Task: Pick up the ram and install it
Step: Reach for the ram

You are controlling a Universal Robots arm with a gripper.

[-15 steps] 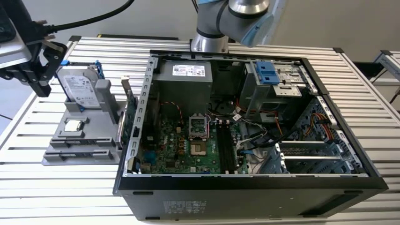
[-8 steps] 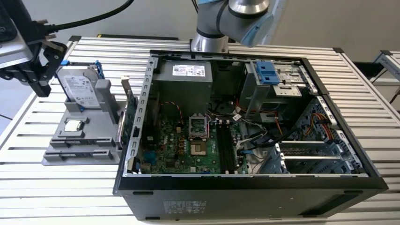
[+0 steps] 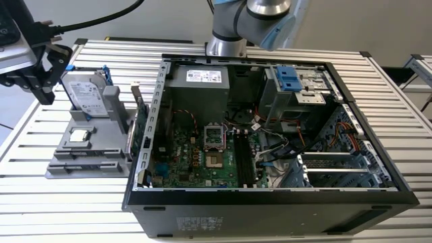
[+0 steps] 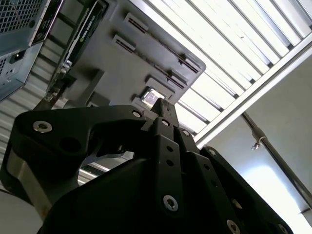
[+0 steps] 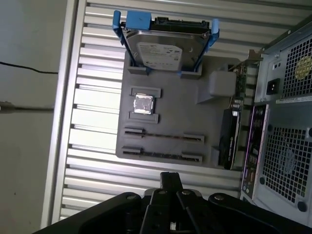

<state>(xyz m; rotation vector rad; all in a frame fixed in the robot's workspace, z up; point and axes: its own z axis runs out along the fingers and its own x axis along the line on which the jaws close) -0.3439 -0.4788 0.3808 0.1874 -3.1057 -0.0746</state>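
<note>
My gripper [image 3: 44,95] hangs high above the grey holder at the exterior view's left, about over its slotted front part. In both wrist views its fingertips [image 5: 170,177] meet with nothing between them. Two long narrow slots [image 5: 163,137] in the holder [image 5: 185,114] each show a thin dark line. I cannot tell whether one of these lines is the ram seen edge-on. The motherboard's black slots [image 3: 243,163] lie inside the open computer case [image 3: 270,207].
On the holder stand a silver hard drive [image 3: 86,96] in a blue frame and a small square silver chip [image 3: 80,135]. A green card [image 3: 139,129] stands upright between holder and case. The slatted table's edge [image 5: 61,146] runs to the left of the holder.
</note>
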